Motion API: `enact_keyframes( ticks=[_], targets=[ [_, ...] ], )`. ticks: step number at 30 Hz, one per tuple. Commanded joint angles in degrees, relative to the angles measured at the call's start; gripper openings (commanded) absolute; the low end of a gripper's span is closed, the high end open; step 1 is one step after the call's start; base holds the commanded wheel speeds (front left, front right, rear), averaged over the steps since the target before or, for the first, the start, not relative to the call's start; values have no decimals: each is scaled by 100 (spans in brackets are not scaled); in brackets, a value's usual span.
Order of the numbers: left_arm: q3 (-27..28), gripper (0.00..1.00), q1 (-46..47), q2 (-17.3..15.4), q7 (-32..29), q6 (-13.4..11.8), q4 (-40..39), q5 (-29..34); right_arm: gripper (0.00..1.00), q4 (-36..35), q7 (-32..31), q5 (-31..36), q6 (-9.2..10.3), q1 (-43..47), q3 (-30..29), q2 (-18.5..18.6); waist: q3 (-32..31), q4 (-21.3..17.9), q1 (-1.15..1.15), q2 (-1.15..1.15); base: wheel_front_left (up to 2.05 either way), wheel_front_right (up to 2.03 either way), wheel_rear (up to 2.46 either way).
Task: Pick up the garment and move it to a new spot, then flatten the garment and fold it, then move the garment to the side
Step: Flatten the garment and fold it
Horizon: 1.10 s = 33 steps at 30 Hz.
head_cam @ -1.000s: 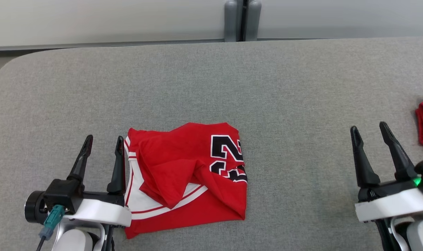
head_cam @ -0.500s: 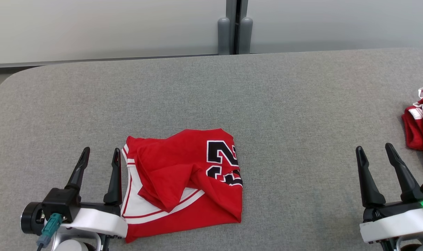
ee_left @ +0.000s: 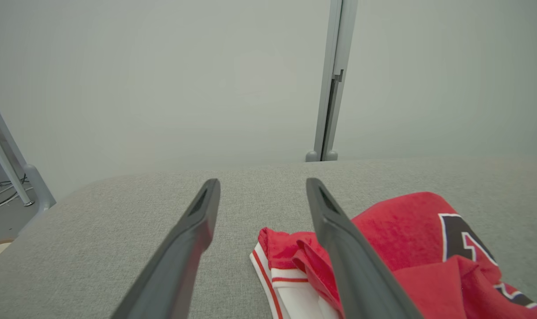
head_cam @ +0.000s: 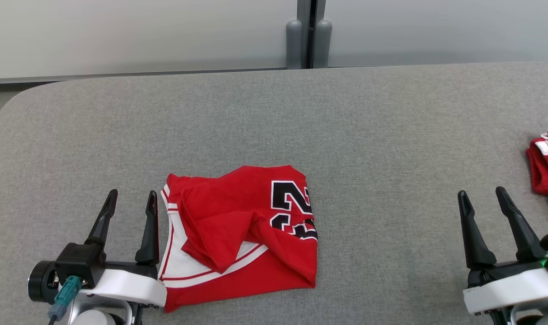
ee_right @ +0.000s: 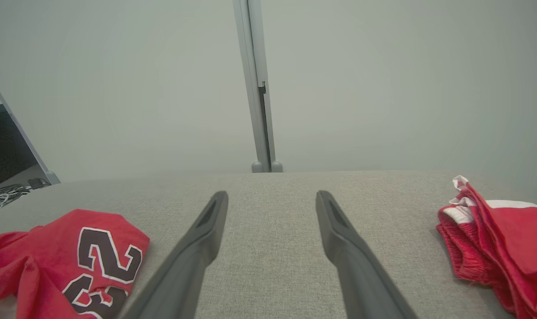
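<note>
Red basketball jersey (head_cam: 240,234) is seen lying roughly folded on the grey fabric-covered table (head_cam: 274,117), near the front edge and a little left of centre in the head view. A loose red flap is bunched across its middle. White panel with red trim is exposed at its left side. Black digits outlined in white are seen at its right side, partly hidden by a fold; only a "2" can be read clearly.

Left gripper (head_cam: 133,193) is held with fingers parted wide, nothing between them, bare table seen in the gap. Its inner finger (head_cam: 149,230) is placed just beside the jersey's left edge; contact cannot be told. In the left wrist view that finger is overlapped against the jersey's trimmed corner.

Right gripper (head_cam: 480,191) is likewise held wide apart and empty, above bare table, well apart from the jersey.

A second red garment (head_cam: 547,167) with white trim is seen crumpled at the right edge of the table, near the right gripper and to its right.

Pale wall panels are joined by a grey post (head_cam: 305,34) behind the table's far edge.
</note>
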<state>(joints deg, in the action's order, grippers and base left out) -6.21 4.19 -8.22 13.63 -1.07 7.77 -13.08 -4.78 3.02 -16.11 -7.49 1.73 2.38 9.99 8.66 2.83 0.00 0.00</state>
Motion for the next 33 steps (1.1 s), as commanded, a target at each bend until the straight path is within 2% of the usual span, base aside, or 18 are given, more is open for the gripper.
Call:
enact_keyframes(
  ticks=[1, 2, 3, 4, 10, 11, 17, 24, 33],
  targets=[
    [-4, 100, 87, -29, 12, -27, -36, -10, 87, 59, -42, -40, -1, -108, 29, 18, 41, 31, 0, 0, 0, 0, 0],
    [-13, 100, 122, -25, 15, -25, -44, -11, 35, 113, -55, -52, -1, -165, 78, 32, 70, 52, 0, 0, 0, 0, 0],
    [-13, 100, 122, -25, 15, -25, -44, -11, 35, 113, -55, -52, -1, -165, 78, 32, 70, 52, 0, 0, 0, 0, 0],
    [-28, 100, 161, -18, 20, -18, -54, -17, 0, 197, -102, -92, 0, -220, 149, 40, 109, 80, 0, 0, 0, 0, 0],
    [-174, 100, 464, 95, 60, 43, -16, -17, 0, 790, -80, -273, 0, -889, 1063, -17, 387, 377, 0, 0, 0, 0, 0],
    [-218, 100, 572, 131, 82, 54, 28, -23, 0, 1068, -35, -352, -1, -1176, 1534, -53, 476, 484, 0, 0, 0, 0, 0],
    [-346, 100, 845, 262, 130, 108, 162, -52, 0, 2063, 141, -771, 0, -2093, 2971, -265, 674, 758, 0, 0, 0, 0, 0],
    [-422, 100, 987, 351, 156, 144, 279, -62, 0, 3254, 412, -1354, -1, -2950, 3889, -446, 764, 889, 0, 0, 0, 0, 0],
    [-329, 100, 1018, 393, 159, 178, 209, -47, 0, 3654, 273, -2212, -1, -3464, 5441, -187, 823, 863, 0, 0, 0, 0, 0]
  ],
)
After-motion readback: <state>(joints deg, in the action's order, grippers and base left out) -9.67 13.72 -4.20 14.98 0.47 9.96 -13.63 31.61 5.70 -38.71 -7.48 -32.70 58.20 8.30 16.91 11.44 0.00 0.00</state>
